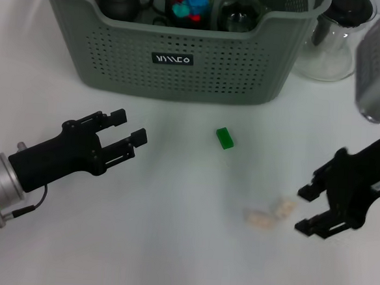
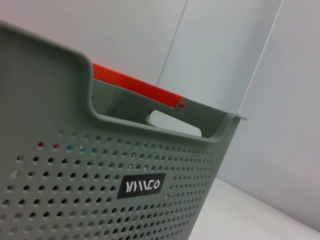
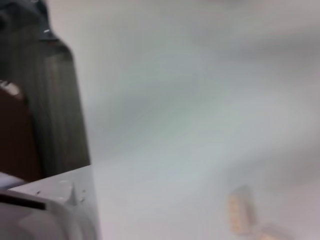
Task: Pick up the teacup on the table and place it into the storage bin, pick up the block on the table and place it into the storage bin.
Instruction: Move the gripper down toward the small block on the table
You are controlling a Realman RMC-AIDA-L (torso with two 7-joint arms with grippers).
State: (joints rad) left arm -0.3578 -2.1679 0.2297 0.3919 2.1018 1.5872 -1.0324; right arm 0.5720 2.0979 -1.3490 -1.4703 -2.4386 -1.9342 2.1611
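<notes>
The storage bin (image 1: 181,83) stands at the back of the white table; its perforated wall (image 2: 60,190) fills the left wrist view. A green block (image 1: 225,138) lies on the table in front of the bin, between the two arms. Two pale beige blocks (image 1: 271,213) lie nearer, right of centre; one (image 3: 241,212) shows blurred in the right wrist view. No teacup shows on the table. My left gripper (image 1: 129,126) hovers open left of the green block, pointing toward the bin. My right gripper (image 1: 303,209) is open just right of the beige blocks.
Inside the bin sit a black teapot (image 1: 118,0), coloured blocks (image 1: 190,4) and a clear glass vessel (image 1: 241,12). A clear glass pitcher (image 1: 334,45) stands right of the bin. An orange-red strip (image 2: 135,85) shows behind the bin's far rim.
</notes>
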